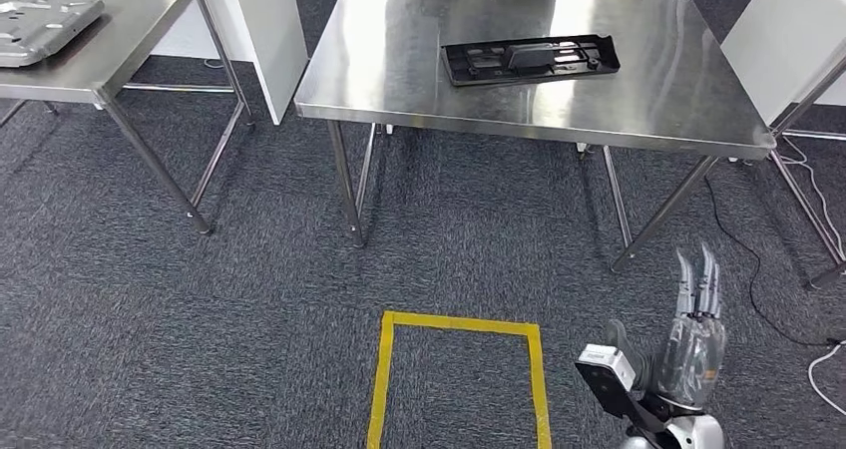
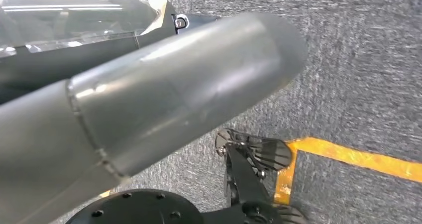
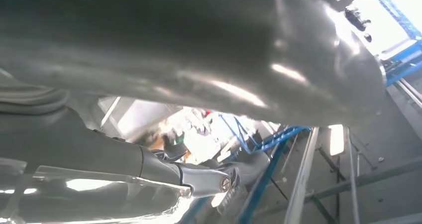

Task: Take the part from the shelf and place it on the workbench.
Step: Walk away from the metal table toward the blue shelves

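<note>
Your right robot hand (image 1: 695, 329) hangs low over the grey carpet (image 1: 249, 319), fingers (image 1: 696, 279) stretched out straight and slightly apart, holding nothing and touching nothing. Your left robot hand (image 2: 149, 109) fills the left wrist view as a grey cover and thumb above the carpet; you cannot tell from it whether the fingers are spread or curled. You see the black part (image 1: 530, 58) lying flat on the steel worktop (image 1: 399, 80) ahead, well apart from both hands. Yellow tape (image 1: 459, 324) marks a box on the floor just beside your right robot hand.
</note>
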